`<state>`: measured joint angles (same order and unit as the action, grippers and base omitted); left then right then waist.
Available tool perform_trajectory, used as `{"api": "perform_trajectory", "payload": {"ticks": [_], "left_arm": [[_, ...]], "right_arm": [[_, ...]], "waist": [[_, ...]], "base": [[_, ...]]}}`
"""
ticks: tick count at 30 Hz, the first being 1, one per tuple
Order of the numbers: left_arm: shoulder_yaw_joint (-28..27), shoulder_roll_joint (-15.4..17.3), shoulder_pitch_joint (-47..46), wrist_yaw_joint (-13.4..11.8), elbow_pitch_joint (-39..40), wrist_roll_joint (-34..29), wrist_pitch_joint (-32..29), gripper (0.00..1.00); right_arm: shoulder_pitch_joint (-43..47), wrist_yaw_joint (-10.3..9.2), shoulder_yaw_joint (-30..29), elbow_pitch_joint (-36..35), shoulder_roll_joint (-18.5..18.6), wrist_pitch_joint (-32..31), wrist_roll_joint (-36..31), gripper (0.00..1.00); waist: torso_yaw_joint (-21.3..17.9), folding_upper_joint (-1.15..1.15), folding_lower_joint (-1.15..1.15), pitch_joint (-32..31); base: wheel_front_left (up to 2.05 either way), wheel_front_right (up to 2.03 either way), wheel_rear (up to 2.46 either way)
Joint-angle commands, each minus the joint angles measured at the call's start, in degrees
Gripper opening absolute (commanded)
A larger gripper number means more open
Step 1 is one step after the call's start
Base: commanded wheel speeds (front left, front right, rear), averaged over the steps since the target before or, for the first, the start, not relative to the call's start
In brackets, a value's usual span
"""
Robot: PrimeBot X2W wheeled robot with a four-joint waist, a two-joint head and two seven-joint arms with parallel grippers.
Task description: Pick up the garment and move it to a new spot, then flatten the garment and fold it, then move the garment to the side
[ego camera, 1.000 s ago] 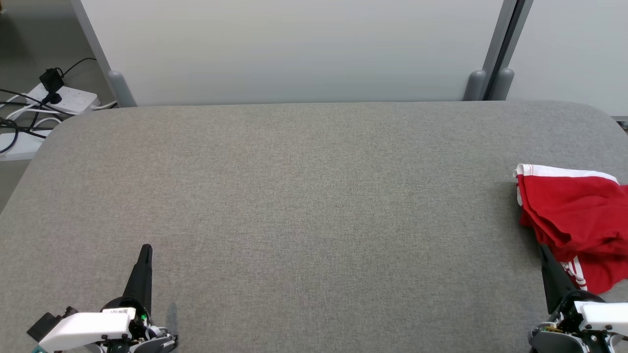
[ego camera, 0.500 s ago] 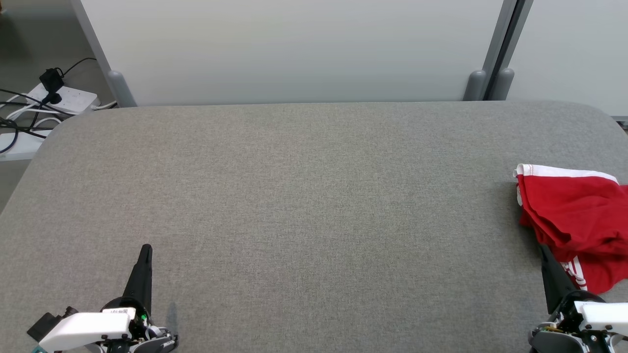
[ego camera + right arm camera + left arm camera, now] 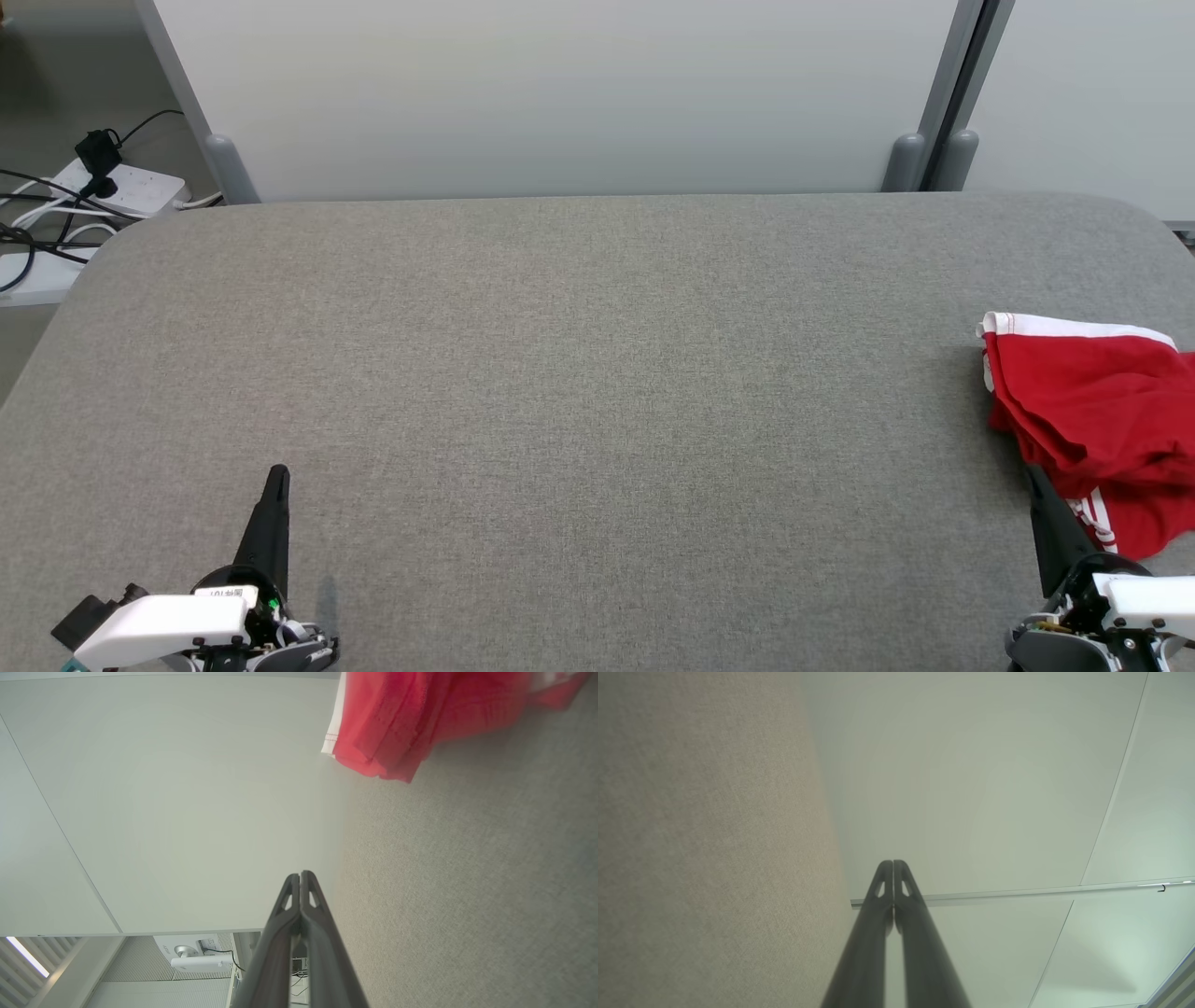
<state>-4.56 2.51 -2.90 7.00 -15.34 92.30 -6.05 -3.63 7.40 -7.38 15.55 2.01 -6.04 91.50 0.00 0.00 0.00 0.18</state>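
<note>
Off the tabletop's (image 3: 597,373) far-left corner, a white power strip (image 3: 126,187) lies on the floor with black cables. Over the tabletop's near-left part my left jaws are pressed closed, fingers (image 3: 878,933) tip to tip, gripping nothing. A pale partition panel (image 3: 560,93) stands along the tabletop's far edge. At the tabletop's right edge lies the garment (image 3: 1092,411): red, rumpled into soft folds, with a white band along its far hem and white stripes at its near corner. By the tabletop's near-right corner my right jaws are also closed and empty, fingers (image 3: 322,933) just beside the garment's edge.
</note>
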Motion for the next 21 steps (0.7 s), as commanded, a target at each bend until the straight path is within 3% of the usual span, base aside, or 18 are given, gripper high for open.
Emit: {"api": "perform_trajectory", "payload": {"ticks": [1,21], "left_arm": [[-1.92,0.44,-3.29,0.48,1.29,-0.11,-0.41,0.0],[-1.94,0.42,-3.29,0.48,1.29,-0.13,-0.43,0.0]], "right_arm": [[-2.55,0.09,0.86,-1.53,0.87,-0.45,0.67,0.0],[-2.55,0.09,0.86,-1.53,0.87,-0.44,0.67,0.0]], "waist": [[0.0,0.0,0.0,0.0],[0.0,0.0,0.0,0.0]], "base": [[0.0,0.0,0.0],[0.0,0.0,0.0]]}}
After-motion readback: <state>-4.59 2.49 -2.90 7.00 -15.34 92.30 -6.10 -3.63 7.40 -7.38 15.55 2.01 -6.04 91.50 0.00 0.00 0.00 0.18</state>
